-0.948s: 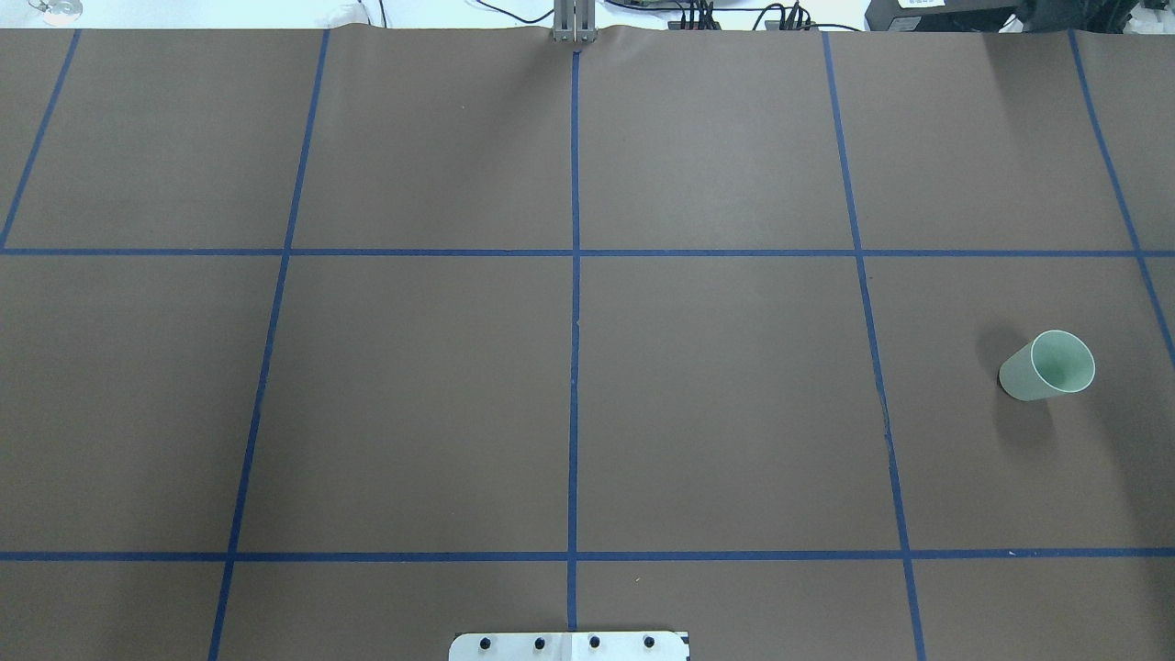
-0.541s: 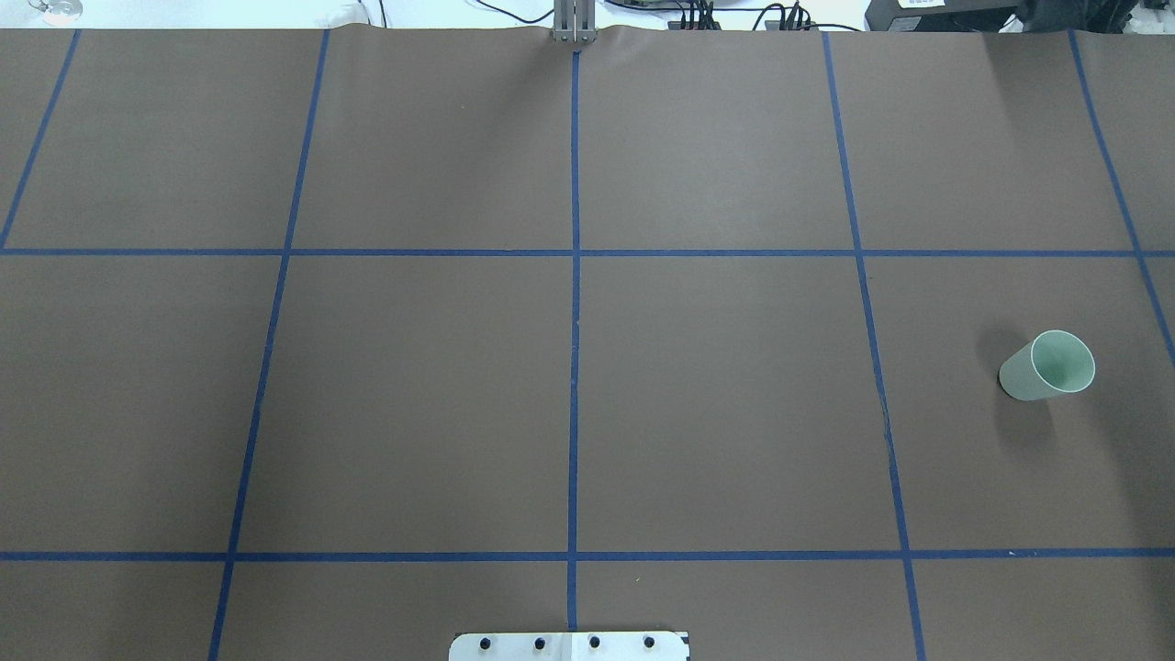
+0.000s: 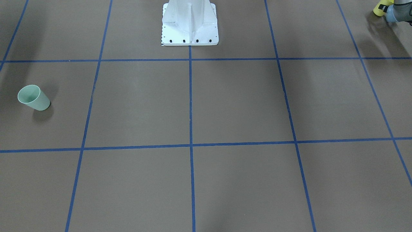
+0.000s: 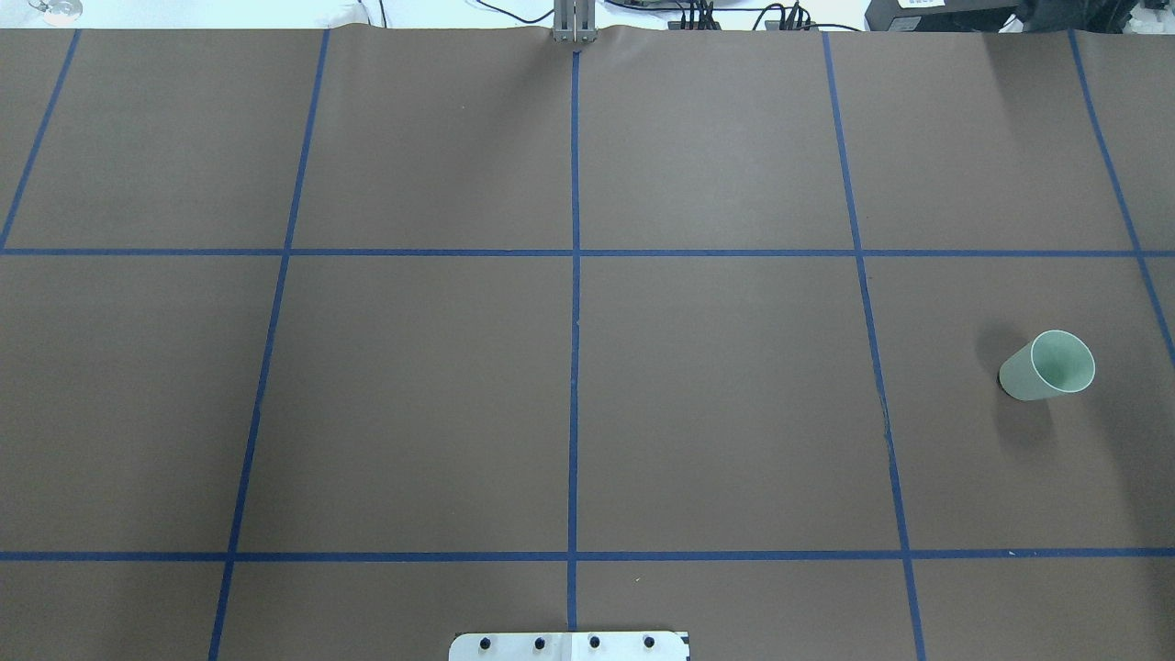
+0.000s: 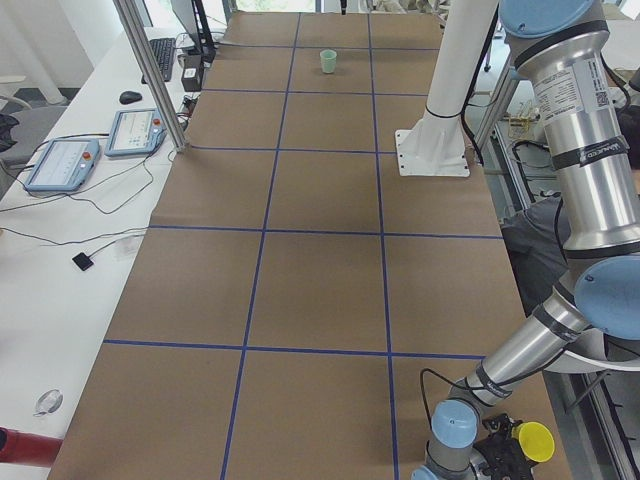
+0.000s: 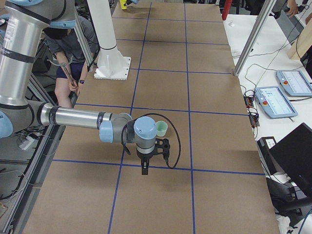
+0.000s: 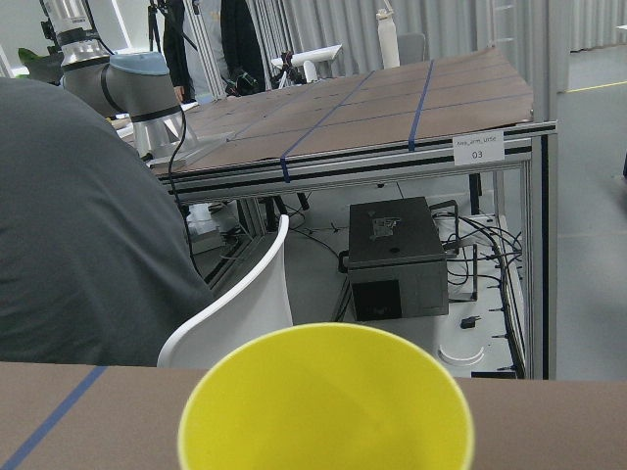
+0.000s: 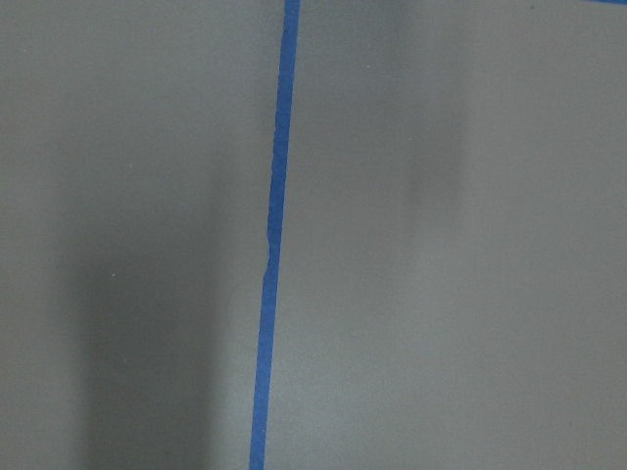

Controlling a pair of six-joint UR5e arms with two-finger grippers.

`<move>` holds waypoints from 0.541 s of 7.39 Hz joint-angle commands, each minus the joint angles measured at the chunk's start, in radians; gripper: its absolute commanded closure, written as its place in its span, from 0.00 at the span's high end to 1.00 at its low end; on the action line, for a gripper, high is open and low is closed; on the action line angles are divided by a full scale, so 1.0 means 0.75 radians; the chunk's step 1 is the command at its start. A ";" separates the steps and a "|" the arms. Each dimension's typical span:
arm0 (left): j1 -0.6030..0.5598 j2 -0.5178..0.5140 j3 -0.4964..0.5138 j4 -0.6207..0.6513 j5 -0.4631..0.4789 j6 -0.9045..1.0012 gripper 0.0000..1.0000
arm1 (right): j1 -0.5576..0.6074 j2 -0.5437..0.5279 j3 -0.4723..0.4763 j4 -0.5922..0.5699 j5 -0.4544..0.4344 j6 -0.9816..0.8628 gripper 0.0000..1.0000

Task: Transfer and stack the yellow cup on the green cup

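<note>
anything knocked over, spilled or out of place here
Nothing is spilled or damaged; the green cup stands upright. The one oddity: the yellow cup is right at the edge of the table on the robot's left side, outside the overhead view.

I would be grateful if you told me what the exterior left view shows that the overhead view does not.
Only exterior left: the yellow cup by the tip of the left arm, at the near table edge, and two tablets on the side bench. Only overhead: the open mouth of the green cup, seen empty. Both: the green cup, the blue tape grid and the white base.
</note>
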 commanded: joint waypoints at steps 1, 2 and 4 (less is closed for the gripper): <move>0.000 -0.001 0.000 -0.002 -0.014 0.001 0.25 | 0.000 -0.007 0.001 0.000 0.000 0.000 0.99; 0.000 -0.001 0.000 -0.002 -0.015 0.001 0.16 | 0.000 -0.005 0.001 0.000 0.000 0.000 0.99; 0.000 -0.001 -0.002 -0.002 -0.015 0.005 0.06 | 0.000 -0.005 0.001 0.000 0.000 0.000 0.99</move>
